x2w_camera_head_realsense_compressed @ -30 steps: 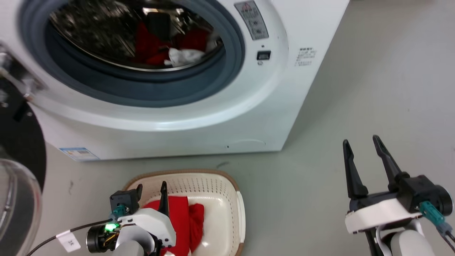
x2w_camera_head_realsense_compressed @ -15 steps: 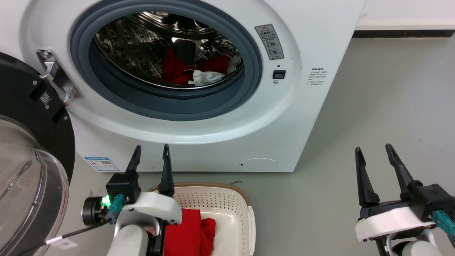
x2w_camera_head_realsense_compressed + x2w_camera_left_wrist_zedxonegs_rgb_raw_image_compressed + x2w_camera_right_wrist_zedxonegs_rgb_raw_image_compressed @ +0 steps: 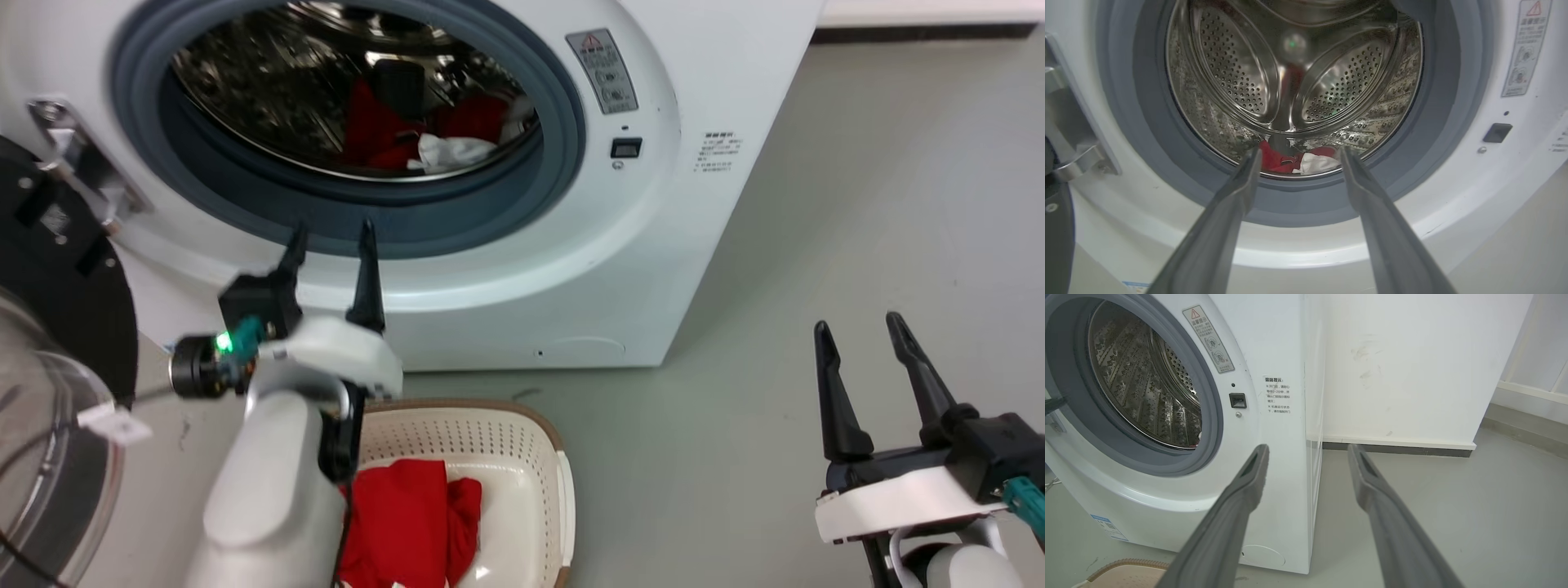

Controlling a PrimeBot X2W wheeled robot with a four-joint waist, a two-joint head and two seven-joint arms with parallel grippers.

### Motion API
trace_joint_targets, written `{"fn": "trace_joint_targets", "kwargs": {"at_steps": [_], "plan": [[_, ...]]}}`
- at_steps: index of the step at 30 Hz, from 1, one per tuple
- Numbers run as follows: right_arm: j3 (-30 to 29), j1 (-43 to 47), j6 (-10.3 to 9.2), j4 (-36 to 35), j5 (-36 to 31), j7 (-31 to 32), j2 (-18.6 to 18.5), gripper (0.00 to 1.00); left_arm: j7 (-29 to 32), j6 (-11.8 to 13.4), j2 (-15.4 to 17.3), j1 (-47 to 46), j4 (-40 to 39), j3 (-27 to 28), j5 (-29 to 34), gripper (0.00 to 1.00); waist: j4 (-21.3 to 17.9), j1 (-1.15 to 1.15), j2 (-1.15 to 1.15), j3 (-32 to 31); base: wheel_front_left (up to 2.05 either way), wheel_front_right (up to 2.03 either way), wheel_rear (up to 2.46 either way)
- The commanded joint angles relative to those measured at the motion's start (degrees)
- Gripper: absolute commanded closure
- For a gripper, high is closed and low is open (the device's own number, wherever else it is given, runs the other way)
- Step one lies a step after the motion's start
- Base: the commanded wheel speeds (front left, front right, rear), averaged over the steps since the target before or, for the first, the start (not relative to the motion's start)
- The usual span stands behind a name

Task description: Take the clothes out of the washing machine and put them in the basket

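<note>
Inspecting the clothes (image 3: 380,135), we find red fabric with a white patch lying at the bottom of the steel drum (image 3: 1237,77) of the washing machine (image 3: 571,269). The lower lip of the gasket (image 3: 567,143) cuts off its underside and the head view is blurred, so we cannot tell its full extent.

A second red heap (image 3: 404,523) lies in the basket (image 3: 563,498), which stands on the floor (image 3: 816,204) in front of the machine. The left forearm (image 3: 269,490) hides the heap's left part, and the picture's bottom edge crops the rest.

The left tool (image 3: 331,229) is raised before the gasket's lower rim, outside the drum, with its fingers spread apart and holding nothing. In its wrist view the fingers frame the clothes without touching them.

The right tool (image 3: 857,322) hangs over bare floor to the machine's right, well apart from it, likewise spread and empty.

The open door (image 3: 57,269) stands at the left, its glass bowl cut off by the frame.
</note>
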Motion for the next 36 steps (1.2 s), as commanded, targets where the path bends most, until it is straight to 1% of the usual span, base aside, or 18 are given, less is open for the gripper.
{"fn": "trace_joint_targets", "kwargs": {"at_steps": [1,9,17,24,28,36], "plan": [[0.1,-0.9,-0.04,-0.4,0.4,-0.1,0.0,0.0,-0.1,-0.4,0.4,-2.0,1.6,0.1,-0.3,0.0,-0.9,0.01,0.0,1.9,0.0,0.0,0.0],[2.0,-4.0,-0.04,-0.1,1.7,-1.0,0.0,0.0,1.4,-1.3,2.5,-16.4,16.3,0.4,-0.7,0.0,-3.4,0.01,0.0,9.0,0.0,0.0,0.0],[4.7,-8.6,-0.04,1.7,3.0,-2.5,0.0,0.0,5.0,-1.1,5.5,-29.5,27.5,0.5,-0.9,0.0,-6.1,0.01,0.0,16.0,0.0,0.0,0.0],[7.0,-11.8,-0.04,3.7,4.4,-3.3,0.0,0.0,8.8,-1.1,8.1,-39.3,34.1,0.1,-0.9,0.0,-8.4,0.01,0.0,20.9,0.0,0.0,0.0],[8.2,-13.0,-0.04,4.4,5.1,-3.5,0.0,0.0,11.3,-1.2,9.0,-44.4,36.8,-0.4,-0.7,0.0,-9.2,0.01,0.0,23.0,0.0,0.0,0.0],[10.9,-14.9,-0.04,3.7,6.5,-3.5,0.0,0.0,18.9,-1.1,10.7,-52.4,40.7,-1.8,-0.3,0.0,-11.6,0.01,0.0,26.2,0.0,0.0,0.0]]}}
